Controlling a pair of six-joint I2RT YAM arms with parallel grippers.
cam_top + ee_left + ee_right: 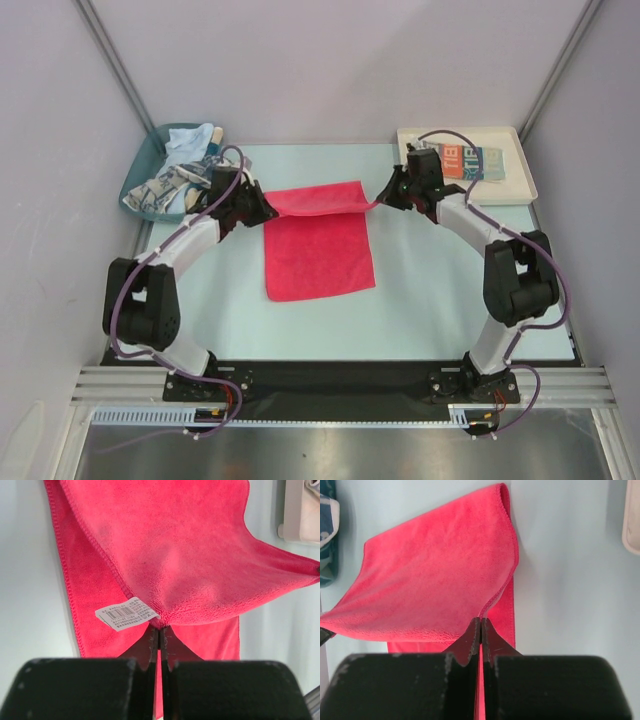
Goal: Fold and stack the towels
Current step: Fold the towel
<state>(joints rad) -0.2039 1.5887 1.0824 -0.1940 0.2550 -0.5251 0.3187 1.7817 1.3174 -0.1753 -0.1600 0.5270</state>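
Observation:
A red-pink towel [318, 250] lies in the middle of the table, its far edge lifted and stretched between both grippers. My left gripper [268, 211] is shut on the towel's far-left corner [161, 621], beside a white label [125, 614]. Shut on the far-right corner [482, 616] is my right gripper [384, 195]. The raised flap [320, 198] hangs over the part still flat on the table. A teal, white and orange lettered towel [470, 160] lies in the white tray [520, 175]. Blue-and-white and pale blue towels [180, 170] sit crumpled in the teal bin [141, 170].
The teal bin stands at the far left corner, the white tray at the far right. Grey walls close in the table on three sides. Both arm bases sit at the near edge.

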